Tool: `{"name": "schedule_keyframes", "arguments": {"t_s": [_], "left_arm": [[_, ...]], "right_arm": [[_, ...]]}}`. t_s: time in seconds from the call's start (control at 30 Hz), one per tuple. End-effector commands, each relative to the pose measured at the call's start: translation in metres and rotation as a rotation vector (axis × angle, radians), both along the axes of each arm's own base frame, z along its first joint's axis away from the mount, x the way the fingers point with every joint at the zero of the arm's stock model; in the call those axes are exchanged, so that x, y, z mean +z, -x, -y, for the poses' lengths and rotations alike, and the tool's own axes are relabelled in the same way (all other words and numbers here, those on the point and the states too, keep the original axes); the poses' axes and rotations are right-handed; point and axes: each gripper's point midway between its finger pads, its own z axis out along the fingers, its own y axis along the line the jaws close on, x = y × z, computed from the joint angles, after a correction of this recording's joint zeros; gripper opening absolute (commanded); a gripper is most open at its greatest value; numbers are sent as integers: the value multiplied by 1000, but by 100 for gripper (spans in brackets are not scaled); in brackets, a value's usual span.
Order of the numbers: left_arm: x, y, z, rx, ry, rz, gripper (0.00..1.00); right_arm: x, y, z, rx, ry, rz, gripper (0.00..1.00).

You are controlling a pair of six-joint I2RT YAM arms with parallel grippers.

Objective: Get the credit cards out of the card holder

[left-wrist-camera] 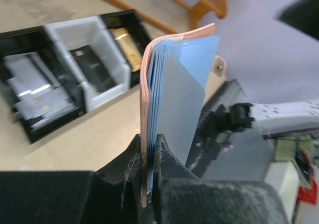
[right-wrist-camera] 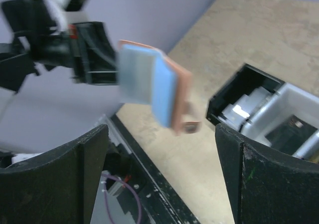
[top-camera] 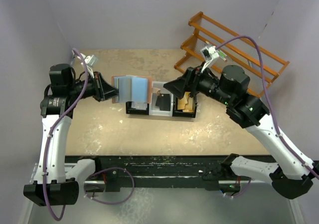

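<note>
The holder (left-wrist-camera: 144, 79) is off the table (top-camera: 99, 129), held open and roughly flat in the left gripper (left-wrist-camera: 149, 151), whose fingers are clamped on 1 edge of it. It hangs near the left end of a row of 3 bins. The right gripper (right-wrist-camera: 160, 129) faces it from a little way off, fingers spread wide with nothing between them.

The holder looks light and soft, thin leather over a blue lining (left-wrist-camera: 202, 52), and is likely to flex or swing if tugged. 1 pale see-through sleeve leans away from the other leaves. A card is probably thin, stiff and slick. I judge the best hold to be a pinch across its free end once that is exposed, pads flat on both faces. It should then be drawn straight along the pocket while the left gripper braces the holder.

The left bin (top-camera: 137, 113), black, has pale cards (left-wrist-camera: 32, 92) in it. The middle bin (top-camera: 162, 114), grey, holds a flat black pouch (left-wrist-camera: 92, 69). The right bin (top-camera: 184, 116), black, holds tan paper (left-wrist-camera: 124, 42).
</note>
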Motion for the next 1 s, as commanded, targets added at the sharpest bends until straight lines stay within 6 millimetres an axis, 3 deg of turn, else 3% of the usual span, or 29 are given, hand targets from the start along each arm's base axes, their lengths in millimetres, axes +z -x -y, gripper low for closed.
{"name": "schedule_keyframes", "arguments": {"t_s": [0.0,0.1,0.23,0.37,0.53,0.77,0.97], "left_arm": [[-15,-27,-36,197,-248,94,0],[-20,-34,-54,275,-352,135,0],[-15,-34,-66,323,-420,194,0],[-14,-27,-62,291,-409,190,0],[-14,-20,-52,243,-366,168,0],[-6,-18,-51,247,-361,191,0],[4,-11,-42,204,-310,195,0]], "right_arm": [[34,13,-33,64,-98,72,89],[32,22,-69,140,-122,55,89],[50,36,-112,238,-195,93,85],[57,42,-153,305,-213,123,82],[50,42,-195,338,-210,118,78],[40,23,-214,257,-239,79,71],[8,21,-210,242,-187,0,63]]}}
